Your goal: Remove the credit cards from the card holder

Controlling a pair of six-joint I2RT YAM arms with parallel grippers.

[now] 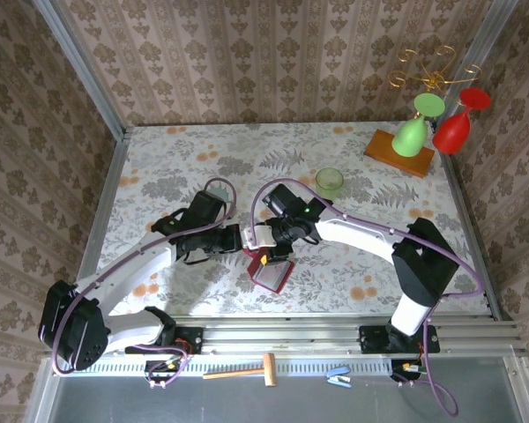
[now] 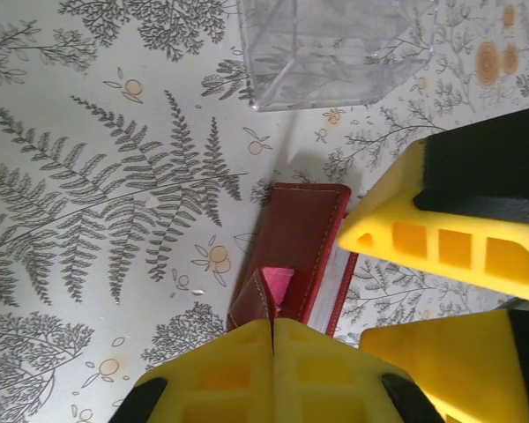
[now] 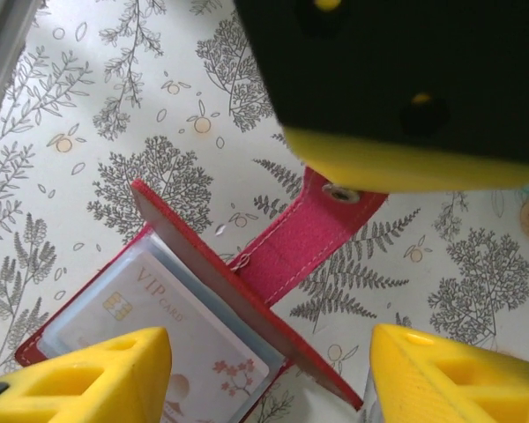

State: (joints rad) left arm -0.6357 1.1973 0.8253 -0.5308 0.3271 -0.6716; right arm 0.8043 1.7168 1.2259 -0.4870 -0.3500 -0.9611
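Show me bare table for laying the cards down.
Free: the far-left table corner, and the near strip between wallet and right arm base. Crowded: centre around the wallet; far right by cup and glasses.

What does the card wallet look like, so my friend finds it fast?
Look at the flowery table, near the middle of its front edge. There lies a small red folding wallet, open, with a pale VIP card showing. The clear plastic box nearby is see-through, not red.

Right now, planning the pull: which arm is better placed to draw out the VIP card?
Probably right: the right gripper is open above the VIP card; the left gripper pinches the card holder.
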